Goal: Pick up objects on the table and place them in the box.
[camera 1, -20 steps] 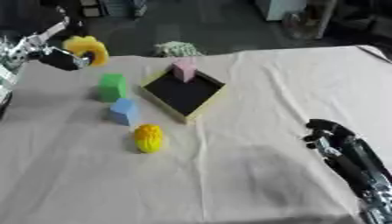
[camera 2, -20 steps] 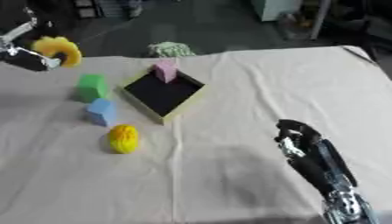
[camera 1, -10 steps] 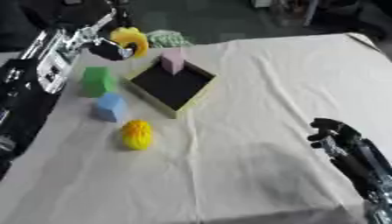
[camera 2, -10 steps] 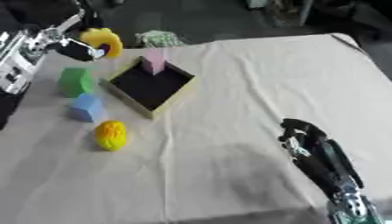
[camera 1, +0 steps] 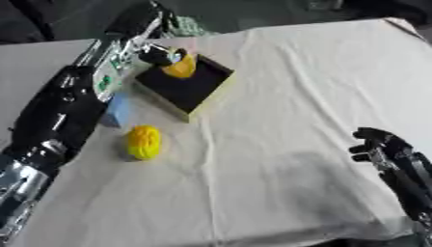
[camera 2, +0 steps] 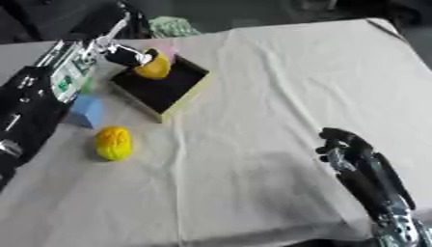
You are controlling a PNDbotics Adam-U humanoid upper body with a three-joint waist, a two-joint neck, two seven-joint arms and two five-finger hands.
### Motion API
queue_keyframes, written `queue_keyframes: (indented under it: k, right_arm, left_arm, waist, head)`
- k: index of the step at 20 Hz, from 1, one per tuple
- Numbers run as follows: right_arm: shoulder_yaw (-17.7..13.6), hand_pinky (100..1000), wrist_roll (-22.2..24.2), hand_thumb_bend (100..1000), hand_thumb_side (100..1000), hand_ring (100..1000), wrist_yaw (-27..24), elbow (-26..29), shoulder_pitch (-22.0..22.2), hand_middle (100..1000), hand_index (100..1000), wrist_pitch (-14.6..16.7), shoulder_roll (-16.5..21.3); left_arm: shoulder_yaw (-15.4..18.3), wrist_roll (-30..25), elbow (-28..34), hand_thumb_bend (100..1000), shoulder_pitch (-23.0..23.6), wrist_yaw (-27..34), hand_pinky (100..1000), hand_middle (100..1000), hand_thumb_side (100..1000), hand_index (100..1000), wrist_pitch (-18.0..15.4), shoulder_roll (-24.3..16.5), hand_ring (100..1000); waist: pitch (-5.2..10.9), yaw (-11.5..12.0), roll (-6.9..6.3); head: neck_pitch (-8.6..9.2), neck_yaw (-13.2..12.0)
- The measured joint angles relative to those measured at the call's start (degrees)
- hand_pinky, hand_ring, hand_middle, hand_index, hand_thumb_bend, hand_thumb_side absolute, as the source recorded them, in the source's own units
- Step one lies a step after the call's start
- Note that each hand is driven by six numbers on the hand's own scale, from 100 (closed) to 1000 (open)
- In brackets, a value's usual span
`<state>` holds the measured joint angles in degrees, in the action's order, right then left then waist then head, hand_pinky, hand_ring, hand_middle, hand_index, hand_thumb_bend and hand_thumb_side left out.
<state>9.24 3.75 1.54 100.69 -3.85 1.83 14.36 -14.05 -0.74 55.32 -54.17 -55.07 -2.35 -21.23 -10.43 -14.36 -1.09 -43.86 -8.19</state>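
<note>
My left hand point(camera 1: 158, 54) is curled round a yellow rounded object point(camera 1: 181, 67) and holds it over the far corner of the box point(camera 1: 202, 99), a black tray with a yellow rim. A pink block in the box shows only as a sliver. On the cloth to the left lie a yellow ribbed object point(camera 1: 143, 142) and a blue block point(camera 1: 117, 109), half hidden by my left arm. My right hand point(camera 1: 378, 147) hovers at the lower right with its fingers mostly open, holding nothing.
A white cloth covers the table point(camera 1: 287, 87). A green-and-white patterned thing point(camera 2: 173, 25) lies at the far edge behind the box. My left arm point(camera 1: 63, 111) stretches across the left side of the table.
My left hand has carried the yellow object right and down, from left of the box to over its far corner. The camera has shifted too. The right hand stays put.
</note>
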Motion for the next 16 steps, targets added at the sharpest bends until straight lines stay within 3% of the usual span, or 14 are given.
queue_keyframes:
  k: [11,16]
  right_arm:
    - [0.01,685,0.25,100,602,692,-0.18,0.19,-0.24,761,809,0.14,0.00]
    - [-0.16,686,0.13,100,588,692,-0.11,0.21,-0.04,761,809,0.24,-0.02]
  left_arm:
    - [-1.57,1.18,-0.58,548,0.17,-1.99,676,596,341,765,-1.32,1.66,608]
    - [-1.65,0.57,3.03,569,0.65,0.05,702,636,366,798,-3.06,-0.40,643]
  waist:
    - [-0.31,-0.73,-0.26]
    - [0.83,1.05,-0.44]
  head:
    - [0.00,-0.29]
    - [0.00,0.79]
